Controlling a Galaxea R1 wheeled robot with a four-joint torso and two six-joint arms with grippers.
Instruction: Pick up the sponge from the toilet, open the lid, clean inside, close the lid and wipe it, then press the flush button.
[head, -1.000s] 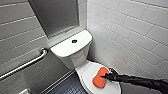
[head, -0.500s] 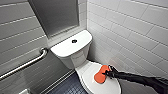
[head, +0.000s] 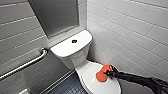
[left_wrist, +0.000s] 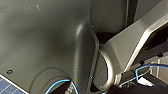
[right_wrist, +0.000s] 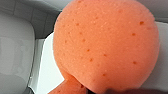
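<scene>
A: What is the right gripper (head: 108, 73) doing?

B: It is reaching in across the right edge of the lid (head: 100, 86), and its fingers are clamping the sponge (head: 101, 74) by its narrow middle. One end of the sponge is sticking out past them, toward the middle of the lid.

A: Is the sponge pressing on the lid?

B: I am finding that hard to judge. It may be resting there or hanging just above. The right wrist view is showing pitted orange foam with white plastic beneath.

A: And the lid itself?

B: It is lying shut over the bowl of the toilet (head: 75, 60). Farther back, the flush button (head: 74, 41) is sitting in the middle of the tank top (head: 62, 48), well apart from the sponge.

A: What is worrying you from here?

B: Four things. The fingers are pinching soft foam by its narrow middle, so a hard push could be folding it or squeezing it out of the grip. The lid is glossy, so a loose sponge could be sliding off its edge onto the dark floor (head: 67, 87). And the arm is running close along the tiled wall (head: 130, 32), so a wide swing could be knocking against it. Opening the lid with the fingers already full is looking awkward too.
</scene>
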